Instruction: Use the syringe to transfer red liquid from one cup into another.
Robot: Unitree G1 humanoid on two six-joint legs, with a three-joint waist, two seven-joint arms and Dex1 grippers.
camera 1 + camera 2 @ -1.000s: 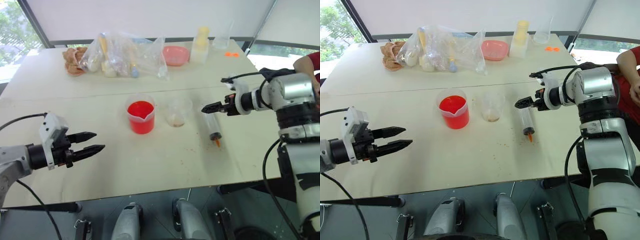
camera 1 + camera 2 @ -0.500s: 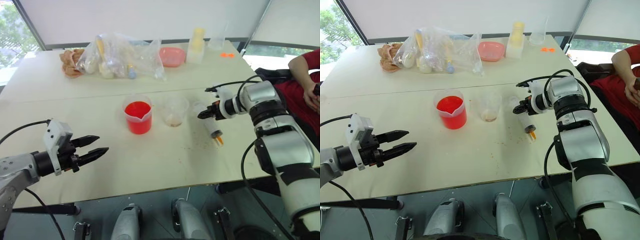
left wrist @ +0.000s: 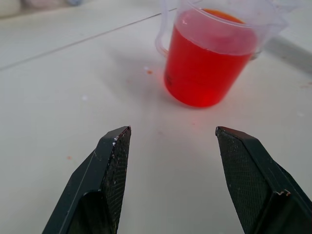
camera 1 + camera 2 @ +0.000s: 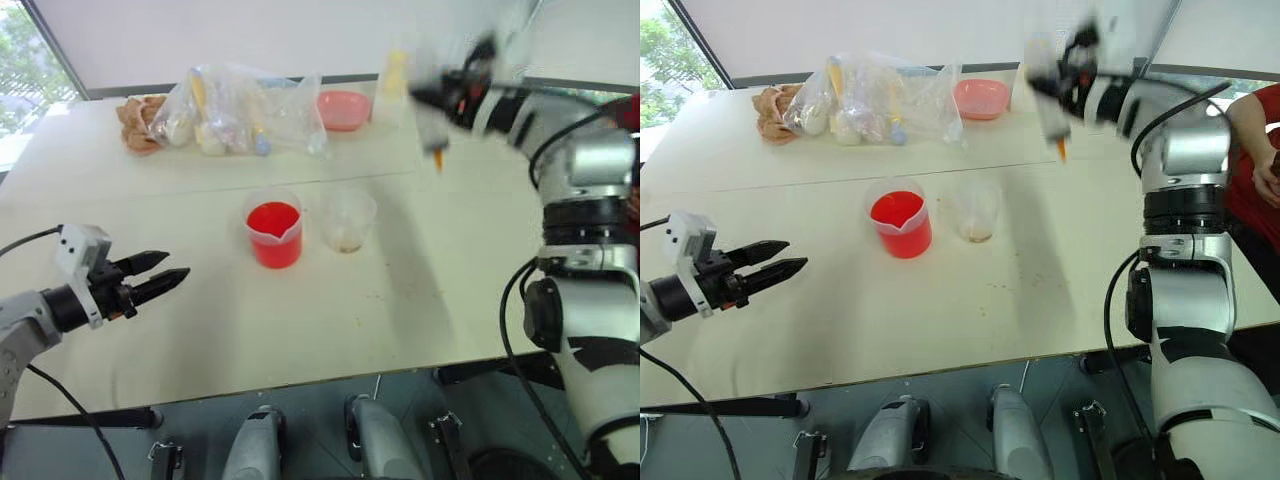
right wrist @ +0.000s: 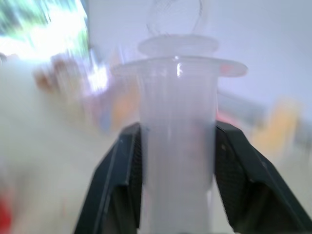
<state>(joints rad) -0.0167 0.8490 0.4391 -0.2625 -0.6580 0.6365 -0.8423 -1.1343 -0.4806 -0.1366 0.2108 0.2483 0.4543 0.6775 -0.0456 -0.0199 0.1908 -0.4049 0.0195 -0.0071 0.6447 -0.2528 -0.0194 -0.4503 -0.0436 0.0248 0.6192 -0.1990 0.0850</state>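
Gripping: right pincer (image 4: pixel 1058 88) pinches the syringe (image 5: pixel 178 146) by its barrel, raised clear of the worktop (image 4: pixel 400 290).
Axis: syringe near upright, orange tip down, plunger end up.
Left pincer (image 4: pixel 160 278): spread, holding nothing, low over the worktop.
Ahead of it: beaker (image 4: pixel 274 228) of red liquid (image 3: pixel 207 73), plain cup (image 4: pixel 347 220) just beside.
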